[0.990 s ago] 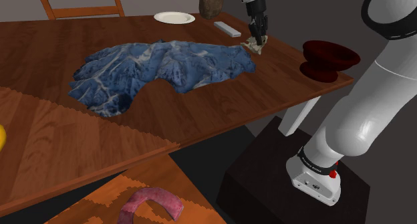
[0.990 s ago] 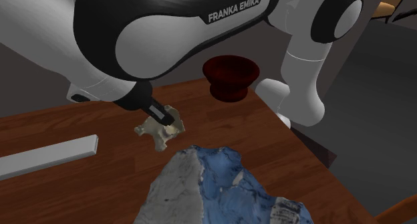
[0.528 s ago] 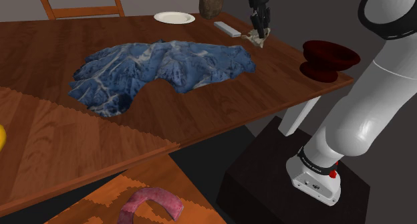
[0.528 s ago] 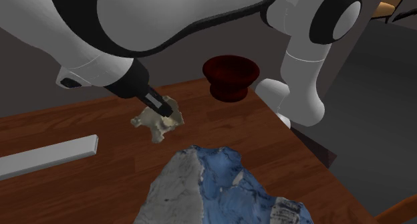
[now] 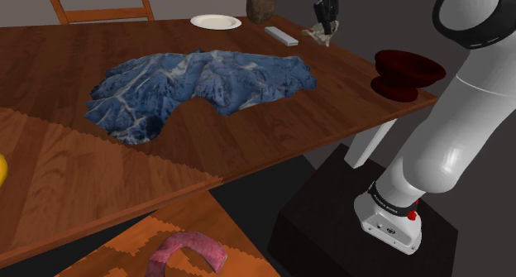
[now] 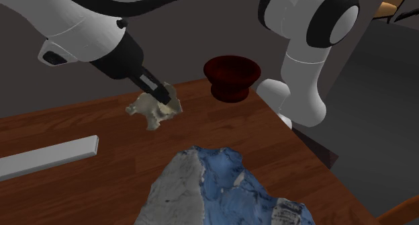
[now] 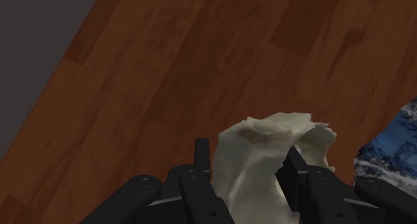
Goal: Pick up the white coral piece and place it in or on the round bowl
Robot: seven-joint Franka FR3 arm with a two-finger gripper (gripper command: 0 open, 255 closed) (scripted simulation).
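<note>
Coral piece [image 6: 153, 109], pale cream and lumpy, is what we see clasped in the black gripper [image 6: 161, 93], whose two fingers press against its opposite sides. In the wrist view the coral [image 7: 264, 166] bulges up between the fingers, with brown wood beneath it. We see it held a little above the wooden table [image 6: 268, 146], not touching the surface. In the second exterior view it hangs between a flat grey bar [image 6: 47, 156] at the left and the dark red round bowl [image 6: 232, 72] at the right, well apart from the bowl. A crumpled blue and grey cloth [image 6: 215, 190] lies nearer the camera.
</note>
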